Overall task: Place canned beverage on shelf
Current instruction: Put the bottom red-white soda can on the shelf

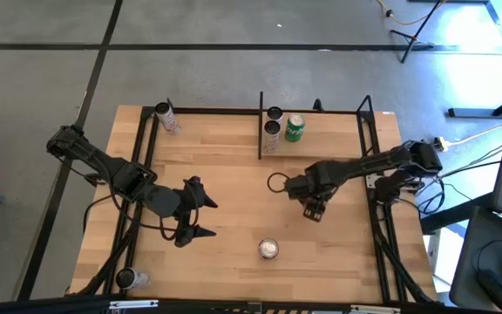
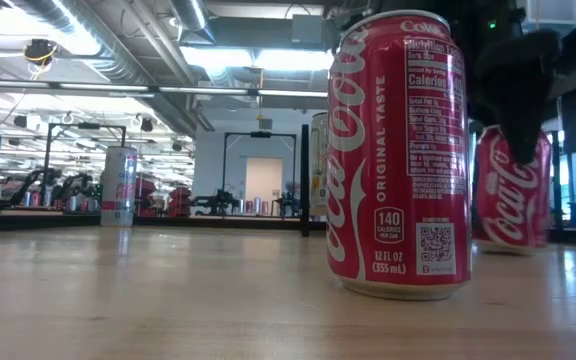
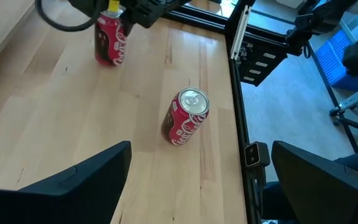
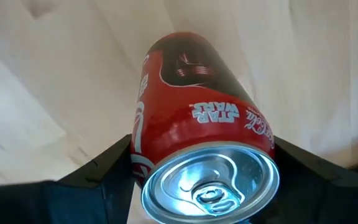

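While upright on the table, red can [image 4: 201,134] between right claw [image 1: 314,209] fingers (gripped), left claw [image 1: 200,215] open.

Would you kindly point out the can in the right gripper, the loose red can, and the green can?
held red can [image 4: 194,134], right wrist view, its side.
loose red can [image 1: 269,249], high view, its top.
green can [image 1: 295,128], high view, its side.

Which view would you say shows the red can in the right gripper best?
The right wrist view: the red can fills it, sitting between the right gripper fingers. The low view shows it partly hidden, the left wrist view small and distant, and the high view hides it under the gripper.
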{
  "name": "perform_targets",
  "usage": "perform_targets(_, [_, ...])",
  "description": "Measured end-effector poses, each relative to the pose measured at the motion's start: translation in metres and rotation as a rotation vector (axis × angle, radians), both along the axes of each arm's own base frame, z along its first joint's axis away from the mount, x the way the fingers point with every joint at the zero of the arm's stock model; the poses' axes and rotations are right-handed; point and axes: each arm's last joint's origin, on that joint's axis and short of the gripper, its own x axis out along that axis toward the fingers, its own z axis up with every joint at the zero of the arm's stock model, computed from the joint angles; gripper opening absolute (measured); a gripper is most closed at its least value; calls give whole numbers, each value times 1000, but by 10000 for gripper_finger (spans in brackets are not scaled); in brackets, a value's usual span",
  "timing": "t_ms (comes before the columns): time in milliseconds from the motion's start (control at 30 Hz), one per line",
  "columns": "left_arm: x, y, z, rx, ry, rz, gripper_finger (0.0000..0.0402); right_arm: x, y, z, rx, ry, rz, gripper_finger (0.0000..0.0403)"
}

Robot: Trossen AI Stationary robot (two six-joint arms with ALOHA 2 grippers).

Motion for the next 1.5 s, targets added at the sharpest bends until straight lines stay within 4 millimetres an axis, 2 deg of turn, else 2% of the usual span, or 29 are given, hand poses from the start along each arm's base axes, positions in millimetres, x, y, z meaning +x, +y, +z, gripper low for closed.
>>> perform_targets(167, [0,0,0,0,0,0,376,0,-4,-3,-9,-2,14,287])
perform_targets(400, [0,0,0,5,-1,-3,376,5,-4,12,-30,-48,18,340])
perform_targets(600, [0,0,0,13,0,-8,376,-12,5,41,-41,-189,64,366])
perform_targets(733, [0,0,0,22,-2,-15,376,-20,2,44,-97,-215,31,368])
perform_targets(867, [0,0,0,23,-3,-15,376,-29,2,49,-133,-323,21,369])
perform_targets(1033, [0,0,0,24,-4,-12,376,-44,-3,43,-145,-536,-20,369])
perform_targets(1233, [0,0,0,23,-4,-12,376,-57,-9,25,-218,-778,-135,369])
perform_targets(1500, [0,0,0,23,-5,-12,376,-58,-9,11,-213,-765,-183,370])
